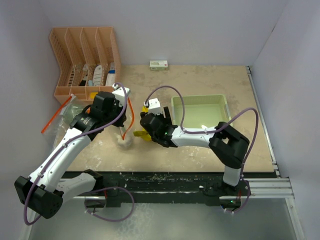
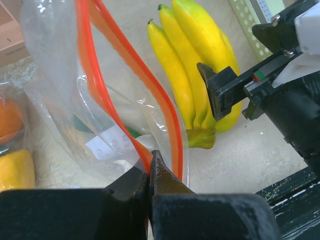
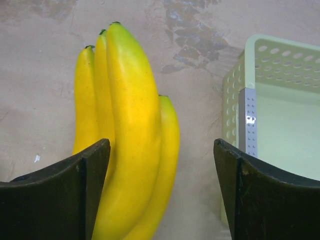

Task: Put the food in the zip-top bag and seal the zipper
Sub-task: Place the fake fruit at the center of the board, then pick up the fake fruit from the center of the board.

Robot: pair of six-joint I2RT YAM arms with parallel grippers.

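The bunch of yellow bananas [image 3: 130, 125] is laid on the tabletop [image 3: 40, 60], just beside the pale green tray [image 3: 232, 100]. It is framed by the right gripper [image 3: 161, 150], whose jaws are spread wide with the bunch in the gap between them; whether the fruit is touched cannot be told. The zip-top bag [image 2: 60, 60] is held nearby with its mouth gaping. Its red zipper strip [image 2: 92, 70] is pinched at the edge by the closed left gripper [image 2: 150, 167]. An orange piece [image 2: 9, 120] and a yellow piece [image 2: 15, 170] are seen through clear plastic.
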